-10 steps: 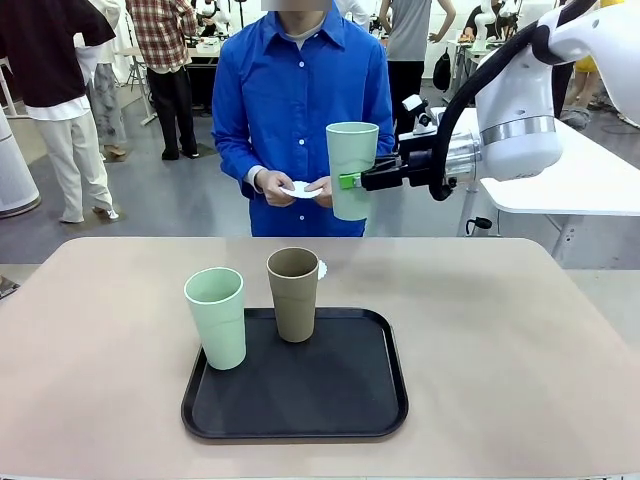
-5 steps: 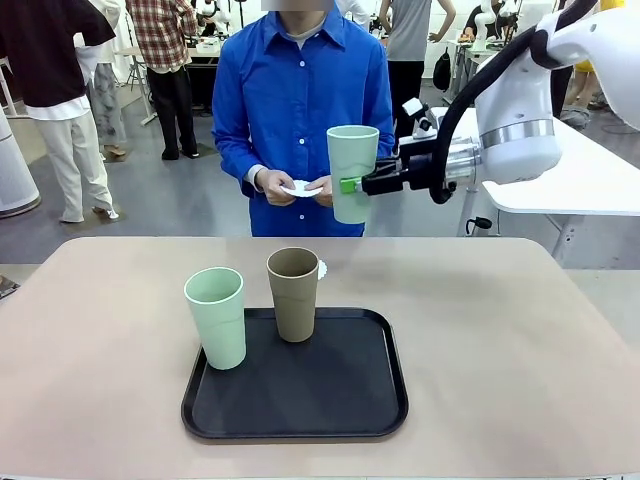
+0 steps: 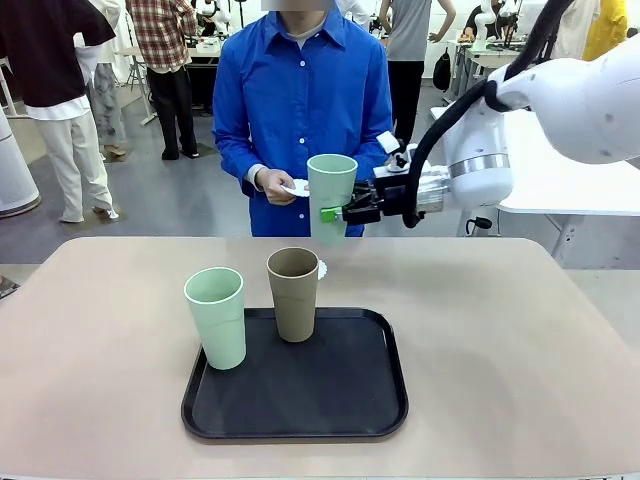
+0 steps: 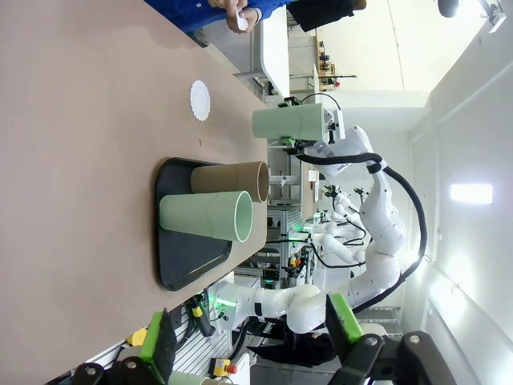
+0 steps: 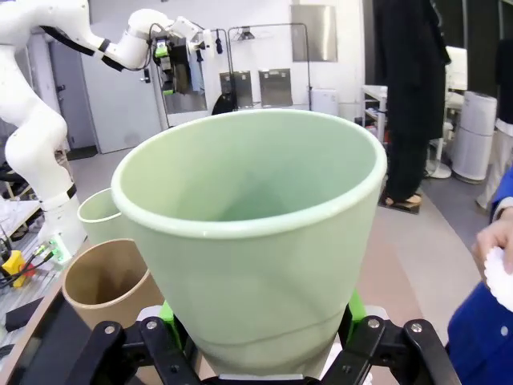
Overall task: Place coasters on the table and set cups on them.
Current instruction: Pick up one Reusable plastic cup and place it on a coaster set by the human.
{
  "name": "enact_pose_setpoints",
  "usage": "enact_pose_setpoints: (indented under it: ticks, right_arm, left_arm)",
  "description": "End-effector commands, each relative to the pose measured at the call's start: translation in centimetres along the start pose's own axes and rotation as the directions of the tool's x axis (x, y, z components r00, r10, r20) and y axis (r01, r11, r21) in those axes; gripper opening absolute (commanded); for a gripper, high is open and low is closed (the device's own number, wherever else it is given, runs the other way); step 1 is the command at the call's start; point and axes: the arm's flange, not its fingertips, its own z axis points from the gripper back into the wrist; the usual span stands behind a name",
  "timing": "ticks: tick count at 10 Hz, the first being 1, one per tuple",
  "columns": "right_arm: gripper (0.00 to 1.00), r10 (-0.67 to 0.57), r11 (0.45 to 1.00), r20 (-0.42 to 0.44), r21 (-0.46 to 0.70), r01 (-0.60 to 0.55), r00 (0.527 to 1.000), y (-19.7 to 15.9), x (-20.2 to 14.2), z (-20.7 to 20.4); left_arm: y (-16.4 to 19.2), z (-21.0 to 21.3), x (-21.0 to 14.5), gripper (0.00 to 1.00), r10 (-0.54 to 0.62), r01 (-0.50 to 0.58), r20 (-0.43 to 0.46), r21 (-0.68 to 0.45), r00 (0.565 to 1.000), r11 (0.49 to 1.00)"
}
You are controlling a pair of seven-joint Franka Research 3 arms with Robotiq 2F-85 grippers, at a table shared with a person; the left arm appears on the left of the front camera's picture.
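1. Cup point(image 3: 331, 195), mint, is clamped in my right tool point(image 3: 335, 213). The jaws grip its lower wall from the side. It hangs clear of the counter point(image 3: 520, 330), over the far edge, in front of the person.
2. Its long axis stands upright, mouth up. The base is free, with nothing touching it from below.
3. Coaster point(image 4: 199, 99) lies flat on the counter just beyond the far edge of the tray point(image 3: 300, 410). It sits behind the brown cup point(image 3: 293, 293), which hides most of it in the front view.
4. Governing relation: the coaster lies below the held cup and, by my judgement, a little toward my side. The coming move should be mainly a straight descent with a small draw inward, keeping the axis upright.
5. Hazard: the brown cup stands just beside the coaster on its near side, so a descent drawn too far inward could knock its rim.
6. Second coaster point(image 3: 298, 189) is off the counter in the person's hands point(image 3: 272, 184), close behind the held cup.
7. Brown cup and second mint cup point(image 3: 216, 316) stand upright on the tray, neither on a coaster.
8. Left tool point(image 4: 250, 341) stands wide open and empty, raised on my side and well apart from the coaster. The right arm is nearer and carries the cup, so this placement falls to it.
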Motion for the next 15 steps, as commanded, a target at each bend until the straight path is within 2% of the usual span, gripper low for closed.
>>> enact_pose_setpoints:
  ticks: [1, 4, 5, 6, 7, 15]
  right_arm:
    - [0.85, 0.006, 1.0, 0.013, 0.001, -0.006, 1.0, -1.6, -0.4, -2.0]
    - [0.85, -0.001, 1.0, -0.003, -0.021, 0.001, 1.0, -2.2, -1.8, -4.8]
    - [0.85, 0.005, 0.998, -0.016, -0.067, -0.006, 1.0, -2.4, -2.0, -4.9]
    - [0.85, -0.039, 0.986, 0.008, -0.161, 0.04, 0.999, -2.5, -1.7, -4.5]
    - [0.85, -0.012, 1.0, -0.028, -0.003, 0.012, 1.0, -1.5, -2.3, -4.3]
    - [0.85, -0.012, 1.0, -0.028, -0.003, 0.012, 1.0, -1.5, -2.3, -4.3]
  left_arm:
    - [-0.1, 0.1, -0.1, 1.0, -0.001, 0.001, 0.002, -0.01, 1.0, 1.0]
    - [-0.1, 0.1, -0.1, 1.0, -0.001, 0.001, 0.002, -0.01, 1.0, 1.0]
    - [-0.1, 0.1, -0.1, 1.0, -0.001, 0.001, 0.002, -0.01, 1.0, 1.0]
    - [-0.1, 0.1, -0.1, 1.0, -0.001, 0.001, 0.002, -0.01, 1.0, 1.0]
    - [-0.1, 0.1, -0.1, 1.0, -0.001, 0.001, 0.002, -0.01, 1.0, 1.0]
    - [-0.1, 0.1, -0.1, 1.0, -0.001, 0.001, 0.002, -0.01, 1.0, 1.0]
